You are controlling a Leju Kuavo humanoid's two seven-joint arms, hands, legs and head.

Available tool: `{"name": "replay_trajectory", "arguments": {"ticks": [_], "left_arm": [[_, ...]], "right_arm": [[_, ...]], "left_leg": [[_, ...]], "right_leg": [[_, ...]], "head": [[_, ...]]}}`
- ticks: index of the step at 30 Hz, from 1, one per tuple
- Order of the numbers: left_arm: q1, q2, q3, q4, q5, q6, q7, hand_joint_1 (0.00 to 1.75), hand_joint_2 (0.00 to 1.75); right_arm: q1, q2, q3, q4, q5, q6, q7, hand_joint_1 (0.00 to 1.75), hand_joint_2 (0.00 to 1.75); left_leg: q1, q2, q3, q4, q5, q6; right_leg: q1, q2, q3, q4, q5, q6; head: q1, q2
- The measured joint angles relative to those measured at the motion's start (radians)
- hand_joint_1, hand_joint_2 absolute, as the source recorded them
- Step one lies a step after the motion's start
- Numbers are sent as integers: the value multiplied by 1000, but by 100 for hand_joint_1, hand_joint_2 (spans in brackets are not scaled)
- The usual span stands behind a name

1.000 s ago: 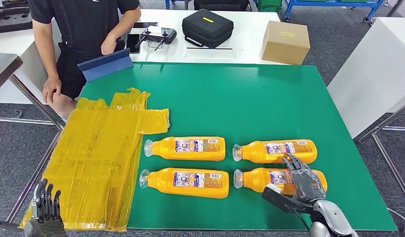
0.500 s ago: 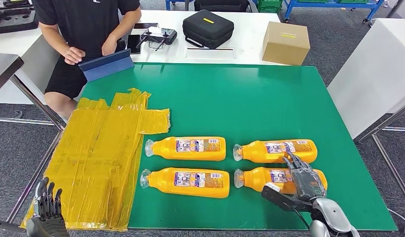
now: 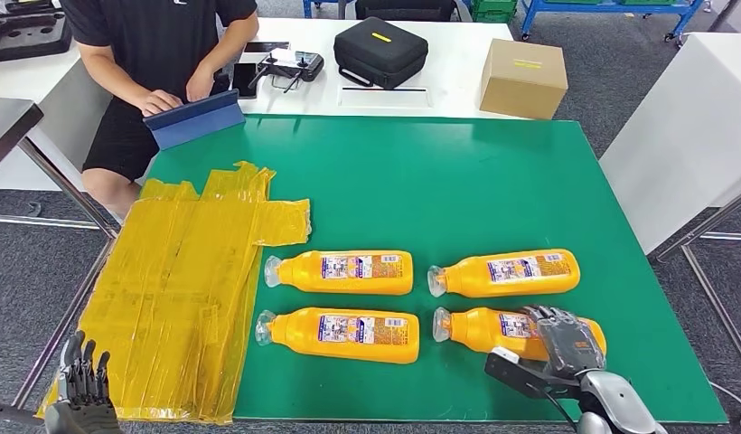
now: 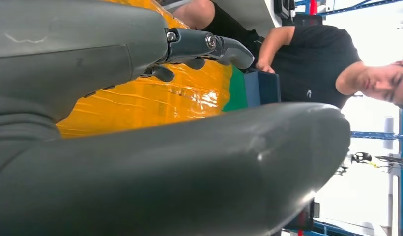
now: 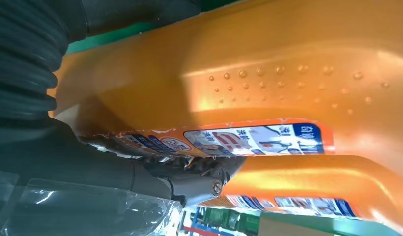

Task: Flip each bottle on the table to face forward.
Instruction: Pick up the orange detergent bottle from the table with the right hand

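Head view: four orange bottles lie in two rows near the front edge of the green table (image 3: 439,172). The right hand (image 3: 566,339) curls over the front-right bottle (image 3: 493,327), fingers on its label side; step in hand looks like the first flip. Next move calls for a roll without nudging the rear-right bottle (image 3: 507,271) just beside it. Yellow sheet (image 3: 177,298) drapes the left edge. A person sits at the far left corner.

Left wrist view: left hand (image 4: 155,123) hangs released, holding nothing (idle).

Right wrist view: fingers (image 5: 189,177) press the bottle's label.
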Motion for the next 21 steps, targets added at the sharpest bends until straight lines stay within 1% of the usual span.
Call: {"name": "replay_trajectory", "arguments": {"ticks": [6,14,21], "left_arm": [[24,0,0,-24,6,5,7,0,0],[23,0,0,-36,8,0,12,0,0],[22,0,4,-39,17,7,17,0,0]], "right_arm": [[25,-4,-8,-24,-6,15,-4,175,175],[42,-7,-12,-45,-19,33,-4,175,175],[29,-14,-22,-43,-141,39,-66,175,175]], "left_leg": [[0,0,0,0,0,0],[0,0,0,0,-1,-1],[0,1,-1,0,-1,-1]], "right_leg": [[0,0,0,0,0,0],[0,0,0,0,-1,0],[0,0,3,0,0,0]], "head": [[0,0],[0,0],[0,0]]}}
